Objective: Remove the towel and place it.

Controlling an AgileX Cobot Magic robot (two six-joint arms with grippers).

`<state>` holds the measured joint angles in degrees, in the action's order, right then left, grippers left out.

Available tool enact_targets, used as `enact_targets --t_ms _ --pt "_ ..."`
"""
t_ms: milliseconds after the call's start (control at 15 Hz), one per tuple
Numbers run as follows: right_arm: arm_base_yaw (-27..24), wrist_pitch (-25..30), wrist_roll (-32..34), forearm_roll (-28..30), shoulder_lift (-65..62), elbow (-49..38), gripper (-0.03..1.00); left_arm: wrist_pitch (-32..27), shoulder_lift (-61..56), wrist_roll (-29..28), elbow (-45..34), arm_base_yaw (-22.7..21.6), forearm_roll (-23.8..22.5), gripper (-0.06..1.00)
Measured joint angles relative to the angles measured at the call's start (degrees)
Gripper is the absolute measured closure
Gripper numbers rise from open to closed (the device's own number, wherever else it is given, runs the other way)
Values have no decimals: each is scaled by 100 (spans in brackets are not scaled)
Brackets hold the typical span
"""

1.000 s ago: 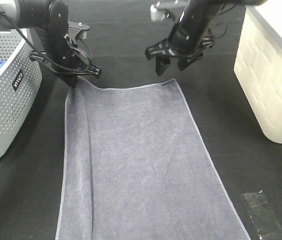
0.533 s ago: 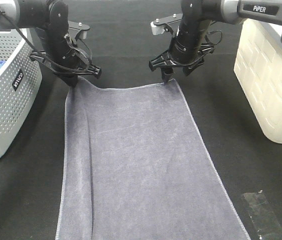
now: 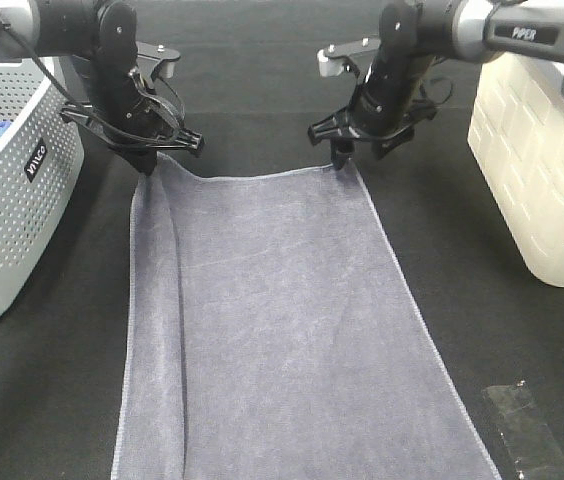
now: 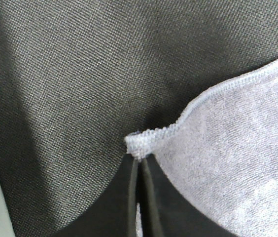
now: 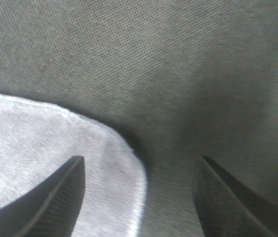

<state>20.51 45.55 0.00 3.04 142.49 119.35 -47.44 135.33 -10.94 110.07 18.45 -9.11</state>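
Beside a perforated basket (image 3: 7, 210), the left gripper (image 3: 149, 160) is clamped on the far left corner of a grey towel (image 3: 272, 320) lying flat on a black table (image 3: 252, 100). The right gripper (image 3: 345, 158), jaws wide, straddles the far right corner; closing there seems next.

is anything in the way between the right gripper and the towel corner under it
Nothing visible. The right gripper hangs open directly over the corner of the towel, with one finger above the cloth and the other above the bare black table cover.
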Motion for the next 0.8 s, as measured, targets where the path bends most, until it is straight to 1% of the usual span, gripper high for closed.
enact_targets --t_ms 133,333,400,533,600,667,733,800 --pt "0 -80 0 -40 132 29 37 29 0 0 0 0 0 94" --pt "0 -143 0 -212 304 52 42 69 0 0 0 0 0 94" --pt "0 -183 0 -252 327 52 46 86 0 0 0 0 0 94" --pt "0 -246 0 -304 332 52 60 97 0 0 0 0 6 94" --pt "0 -252 0 -304 332 52 65 97 0 0 0 0 6 94" --pt "0 -252 0 -304 332 52 65 97 0 0 0 0 6 94" --pt "0 -252 0 -304 332 52 68 97 0 0 0 0 6 94" --pt "0 -252 0 -304 332 52 77 97 0 0 0 0 6 94"
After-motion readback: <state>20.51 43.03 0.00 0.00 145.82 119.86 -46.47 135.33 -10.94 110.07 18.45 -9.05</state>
